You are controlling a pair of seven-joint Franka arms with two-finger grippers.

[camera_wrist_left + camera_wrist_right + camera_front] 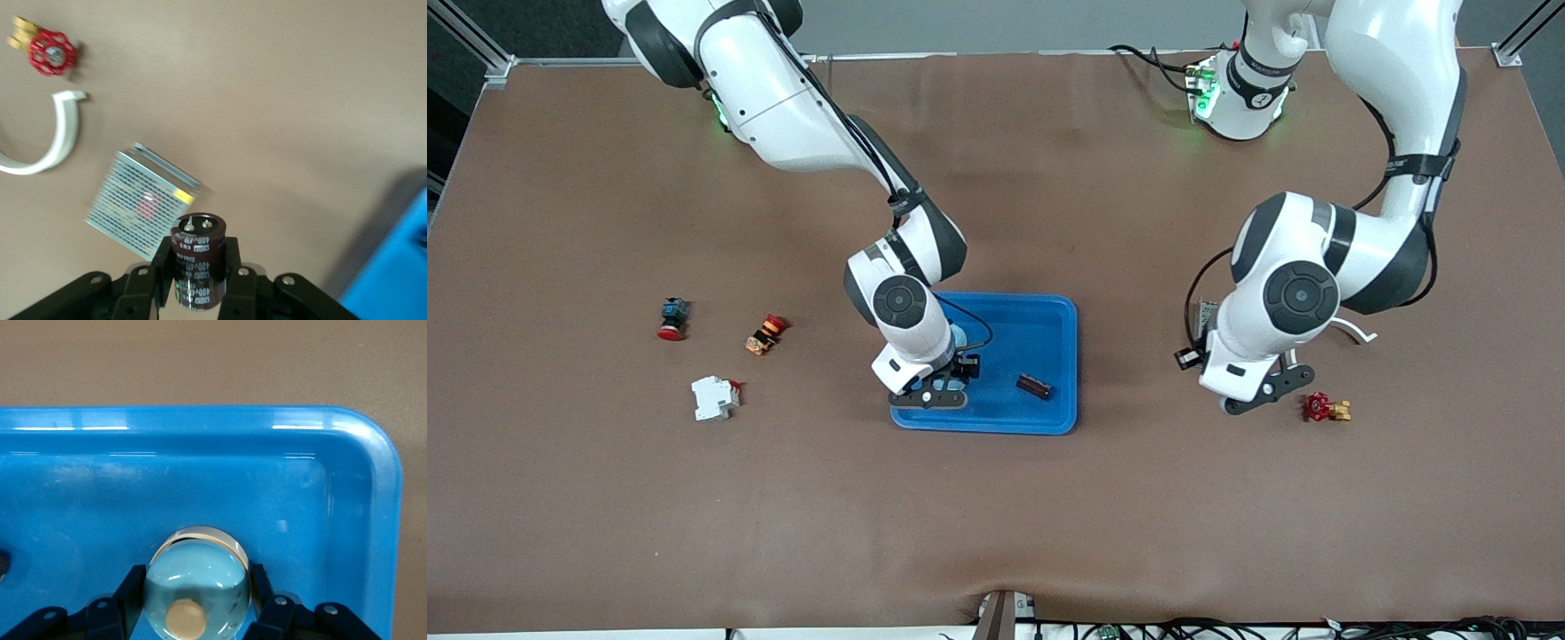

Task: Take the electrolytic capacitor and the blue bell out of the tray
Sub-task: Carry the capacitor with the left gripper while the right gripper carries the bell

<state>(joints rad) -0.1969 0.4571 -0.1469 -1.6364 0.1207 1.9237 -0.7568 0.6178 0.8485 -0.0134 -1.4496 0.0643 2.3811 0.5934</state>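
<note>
A: Op here, calling it live. Biggest first: brown table (pixel 996 516), then the blue tray (pixel 1049 324) mid-table. My R gripper (pixel 934 391) is low inside the tray, at the end toward the right arm's side.

B: What's it got?

A: The bell (pixel 197 588), shiny dome w/ a round button on top. Right wrist view shows the fingers (pixel 127 597) pressed on both sides of the dome, so it's clamped. Can't tell if the bell's base is touching the tray floor. Tray rim curves round just past the gripper.

B: And L?

A: L gripper (pixel 1258 396) is up over bare table, well apart from the tray, toward the left arm's end. It's pinching the capacitor (pixel 197 260), a dark brown can w/ printing, between both pads (pixel 162 267), terminals facing the wrist camera.

B: What's below it?

A: In the left wrist view, a perforated metal box (pixel 143 203) w/ a yellow label sits under the capacitor. Near that, a curved white plastic strip (pixel 57 137), then a red valve handwheel on brass fittings (pixel 1325 408) farthest from the gripper.

B: Anything else in the tray?

A: A small dark brown block (pixel 1034 386), near the R gripper but apart from it.

B: Rest of the table?

A: Past the R gripper toward the right arm's end: white breaker (pixel 714 397), orange-red button (pixel 765 333), red-capped switch (pixel 671 318). All small, well apart from the tray.
</note>
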